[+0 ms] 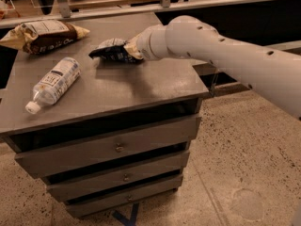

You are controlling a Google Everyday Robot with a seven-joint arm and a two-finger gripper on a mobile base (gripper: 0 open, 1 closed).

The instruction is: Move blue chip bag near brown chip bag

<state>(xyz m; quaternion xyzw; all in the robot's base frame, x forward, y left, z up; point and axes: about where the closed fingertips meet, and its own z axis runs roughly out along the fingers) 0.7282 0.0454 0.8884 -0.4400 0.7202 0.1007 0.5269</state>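
Observation:
The blue chip bag (pixel 111 51) is small, dark and wrinkly, and sits at the middle of the grey cabinet top (pixel 146 86). My gripper (pixel 131 48) reaches in from the right on the white arm. It is shut on the bag's right end and holds the bag just above the surface. The brown chip bag (pixel 43 35), with cream ends and a white label, lies at the far left corner of the top. A gap of bare top lies between the two bags.
A clear plastic bottle (pixel 53 83) with a white label lies on its side at the front left of the top. The cabinet has several drawers (pixel 117 147) below. A rail and shelf run behind the cabinet. Speckled floor lies to the right.

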